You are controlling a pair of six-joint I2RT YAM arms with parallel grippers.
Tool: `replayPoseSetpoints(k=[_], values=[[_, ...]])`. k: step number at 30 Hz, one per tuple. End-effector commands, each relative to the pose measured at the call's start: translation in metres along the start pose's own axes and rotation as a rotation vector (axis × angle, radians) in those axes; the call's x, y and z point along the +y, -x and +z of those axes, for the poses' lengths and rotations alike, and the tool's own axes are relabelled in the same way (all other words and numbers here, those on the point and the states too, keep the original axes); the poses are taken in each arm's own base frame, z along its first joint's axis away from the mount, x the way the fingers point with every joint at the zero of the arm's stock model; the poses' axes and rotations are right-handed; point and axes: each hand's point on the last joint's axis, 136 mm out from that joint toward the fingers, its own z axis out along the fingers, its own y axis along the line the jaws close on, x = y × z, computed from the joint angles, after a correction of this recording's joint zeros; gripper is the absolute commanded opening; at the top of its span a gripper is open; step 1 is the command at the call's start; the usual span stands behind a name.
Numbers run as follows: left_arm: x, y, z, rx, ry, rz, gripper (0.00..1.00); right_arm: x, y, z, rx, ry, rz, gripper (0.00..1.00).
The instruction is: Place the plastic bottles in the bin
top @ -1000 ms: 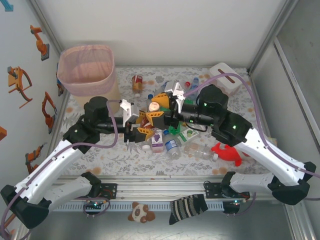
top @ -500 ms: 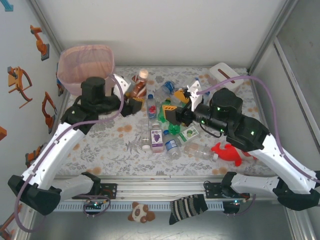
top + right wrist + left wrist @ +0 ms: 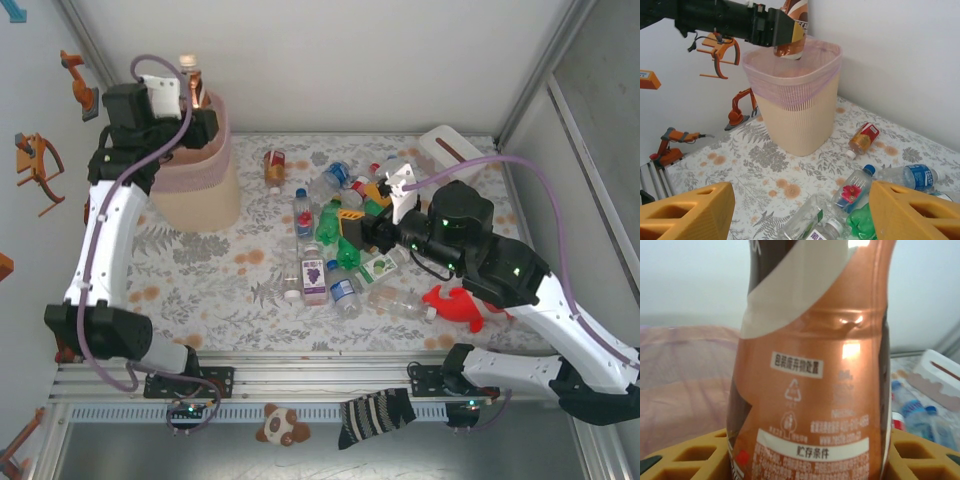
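Nearest the arms, the right gripper (image 3: pixel 800 212) hangs released over the floral-patterned tabletop (image 3: pixel 200 290). Its yellow fingers are spread with nothing between them. Below it lies the heap of small plastic bottles (image 3: pixel 330 240), clear, green and labelled, many touching one another. Closing into that crowd could pinch two at once, or knock a round one rolling toward the red toy figure (image 3: pixel 455 300) beside the heap.

Farther off stands the tall cream ribbed bin with a pink liner folded over its rim (image 3: pixel 800 120). Above it the left gripper (image 3: pixel 785 32) is clenched on an upright copper-brown bottle with a cream band (image 3: pixel 810 365). The bottle looks closer to the rim than to the middle of the opening. Let go there, it may strike the edge and tumble outside. It could also snag the thin liner and drag it inward. The bin is light-looking, so a low pass by the arm might tip it.
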Motion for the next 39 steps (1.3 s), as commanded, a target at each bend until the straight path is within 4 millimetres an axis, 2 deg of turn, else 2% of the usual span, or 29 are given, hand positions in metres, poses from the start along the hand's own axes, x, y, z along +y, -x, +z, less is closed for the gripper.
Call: replayPoseSetpoints(k=[1,5,8,13,19,29,34,39], values=[[0.029,-0.001,0.012,0.059,0.094,-0.039,0.42,-0.002,0.0,-0.004,-0.005,-0.015,0.015,0.71],[0.063,-0.01,0.037,0.161,0.162,-0.059,0.42,-0.003,-0.003,-0.003,0.003,-0.019,0.017,0.7],[0.081,-0.026,0.055,0.249,0.192,-0.074,0.41,-0.004,-0.005,-0.003,0.011,-0.026,0.016,0.7],[0.091,-0.058,0.075,0.375,0.207,-0.089,0.39,-0.005,-0.007,-0.002,0.016,-0.032,0.019,0.7],[0.094,-0.1,0.085,0.491,0.191,-0.11,0.38,-0.004,-0.008,-0.001,0.019,-0.028,0.021,0.7],[0.106,-0.161,0.093,0.805,0.183,-0.124,0.38,-0.002,-0.01,0.003,0.033,-0.016,0.016,0.7],[0.115,-0.181,0.094,0.896,0.211,-0.116,0.38,-0.001,-0.012,0.005,0.043,-0.01,0.014,0.69],[0.115,-0.198,0.09,0.964,0.205,-0.117,0.38,-0.001,-0.015,0.007,0.048,-0.007,0.012,0.69]])
